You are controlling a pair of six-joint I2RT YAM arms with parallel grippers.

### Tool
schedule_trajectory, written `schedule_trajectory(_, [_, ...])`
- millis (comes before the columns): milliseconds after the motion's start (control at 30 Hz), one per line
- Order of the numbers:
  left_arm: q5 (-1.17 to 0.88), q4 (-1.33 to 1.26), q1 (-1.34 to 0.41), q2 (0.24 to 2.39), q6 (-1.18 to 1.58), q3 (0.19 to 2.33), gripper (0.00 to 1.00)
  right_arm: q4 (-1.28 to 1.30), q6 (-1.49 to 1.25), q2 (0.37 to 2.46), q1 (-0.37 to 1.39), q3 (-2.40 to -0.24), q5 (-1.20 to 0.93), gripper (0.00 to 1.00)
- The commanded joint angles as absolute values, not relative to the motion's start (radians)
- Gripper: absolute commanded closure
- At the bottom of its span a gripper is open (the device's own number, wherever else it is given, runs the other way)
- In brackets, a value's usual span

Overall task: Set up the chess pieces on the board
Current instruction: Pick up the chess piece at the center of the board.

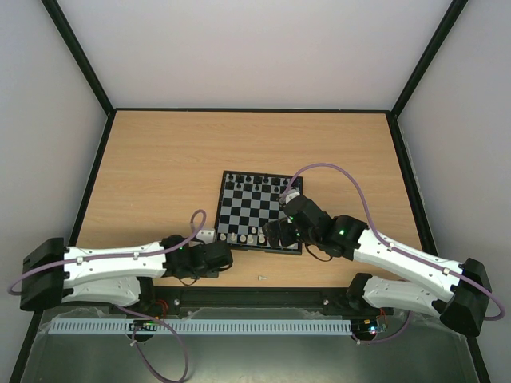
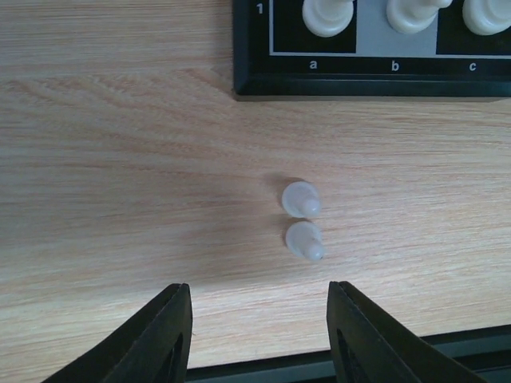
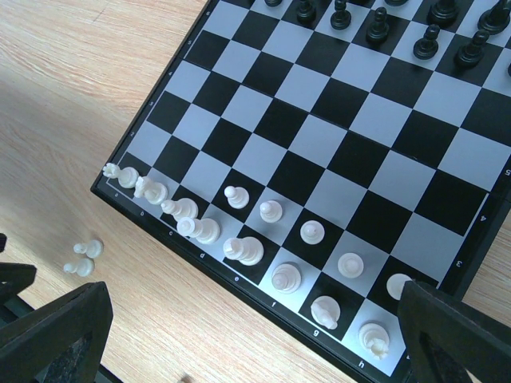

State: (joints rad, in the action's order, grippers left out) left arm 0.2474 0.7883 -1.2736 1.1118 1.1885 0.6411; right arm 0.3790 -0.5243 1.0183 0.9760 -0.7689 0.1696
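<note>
Two white pawns stand on the table just off the a-corner of the board. They are side by side, nearly touching, and both seem upright. The left claw hovers low on their near side, spread and holding nothing. The pawns lie ahead of its gap, a little toward its right finger. The right claw hangs above the near edge of the board, also spread and empty.

On the board the white back row is filled from a to h, and pawns sit on d2 through h2. The squares a2, b2 and c2 are bare. The black pieces crowd the far side, only partly in view.

The likely next job is to lift one loose pawn and set it on a bare second-row square, and the main risk lies in how close the pair stands. A claw closing on one pawn could catch both, or a finger could clip the neighbour and send it rolling across the table. The pawns are tiny and round-headed, so an off-centre pinch might squirt one out sideways.

Placing carries its own risk. The bare squares sit right against the back row, and wide fingers coming down there could topple those pieces. With both arms near the same board edge, they might also crowd each other
</note>
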Motion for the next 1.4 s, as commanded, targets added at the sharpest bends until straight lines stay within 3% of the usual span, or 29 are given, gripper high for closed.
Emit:
schedule_trajectory(0, [0.263, 0.725, -1.279, 1.168, 1.164, 0.670, 0.51, 0.379, -0.532, 1.009, 0.974, -0.756, 0.184, 0.01])
schedule_trajectory(333, [0.257, 0.689, -1.279, 1.216, 1.159, 0.684, 0.66, 0.376, -0.530, 1.011, 0.973, -0.755, 0.174, 0.01])
schedule_trajectory(900, [0.252, 0.651, -1.279, 1.278, 1.152, 0.669, 0.77, 0.374, -0.531, 1.017, 0.974, -0.753, 0.169, 0.01])
schedule_trajectory(1367, [0.248, 0.635, -1.279, 1.297, 1.158, 0.650, 0.78, 0.371, -0.529, 1.019, 0.973, -0.750, 0.160, 0.01])
